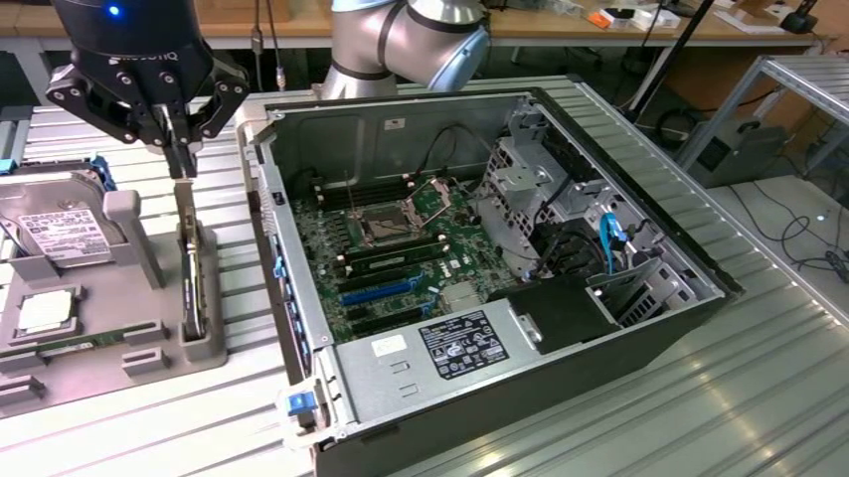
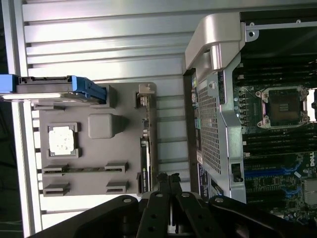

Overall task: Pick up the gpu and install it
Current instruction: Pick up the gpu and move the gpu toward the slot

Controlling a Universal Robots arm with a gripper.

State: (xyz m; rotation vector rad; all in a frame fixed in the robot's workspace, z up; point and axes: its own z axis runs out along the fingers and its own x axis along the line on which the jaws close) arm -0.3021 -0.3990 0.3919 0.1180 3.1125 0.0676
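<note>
The gpu (image 1: 195, 268) is a thin dark card standing on its long edge in a slot of the grey parts holder (image 1: 149, 350), at the exterior view's left. My gripper (image 1: 179, 171) hangs above the card's middle, a little to its case side, a short gap above its top edge. Its two fingers are drawn close together with nothing between them. In the wrist view the gpu (image 2: 144, 153) runs as a narrow dark strip along the holder's (image 2: 99, 163) edge, just ahead of my gripper (image 2: 168, 177). The open computer case (image 1: 531, 328) lies beside the holder, with blue expansion slots (image 1: 385, 290) on its motherboard.
A silver hard drive (image 1: 60, 234) with a white label stands in the holder beside a square processor chip (image 1: 47, 310) and memory sticks (image 2: 81, 169). The case's side wall (image 2: 213, 124) rises close to the gpu. The arm's base (image 1: 398, 45) stands behind the case.
</note>
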